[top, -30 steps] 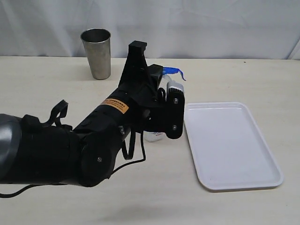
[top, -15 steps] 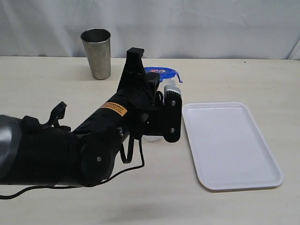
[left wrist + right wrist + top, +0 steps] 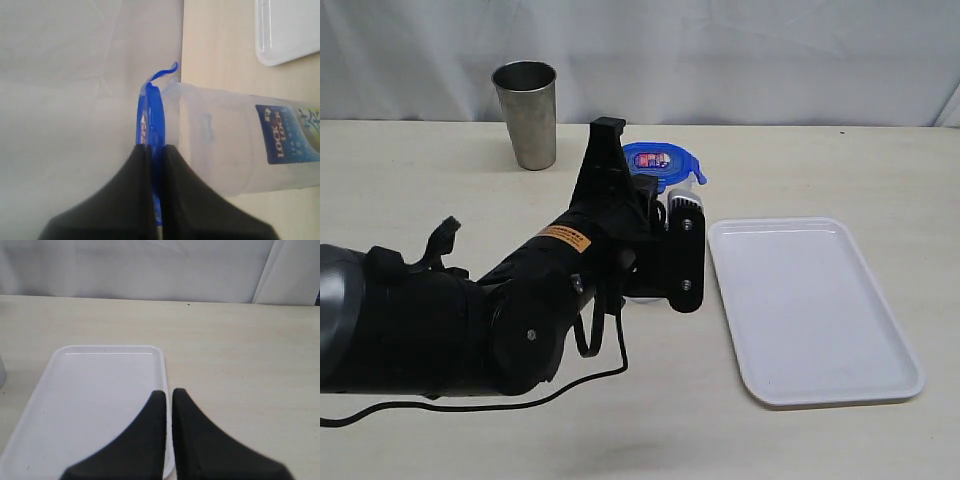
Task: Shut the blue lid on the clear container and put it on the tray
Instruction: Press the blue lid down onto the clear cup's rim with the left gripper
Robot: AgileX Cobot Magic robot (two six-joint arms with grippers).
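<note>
The left gripper (image 3: 156, 148) has its two black jaws almost fully together, pinching the thin edge of the small round blue plastic lid (image 3: 150, 112) between them. The lid lies against the mouth of the tall, slim clear plastic container (image 3: 225, 142), which bears a blue-and-white printed label low on its side. One of the lid's snap flaps curls outward, away from the container wall, unlatched. In the exterior view the lid's face, with its paler centre and sticker, is turned partly toward the camera, and the bulky black left arm hides most of the container. The container is just beside the left edge of the flat white rectangular plastic tray (image 3: 815, 315) and not on it. The tray lies on the pale beige table (image 3: 410, 190) with nothing on it. The right gripper (image 3: 167, 395) is completely closed with nothing between its jaws, and it hangs above the tray's near corner in its own wrist view. A grey steel cup (image 3: 527, 115) stands upright at the back of the table, well apart from the tray, before a white cloth backdrop (image 3: 770, 50).
</note>
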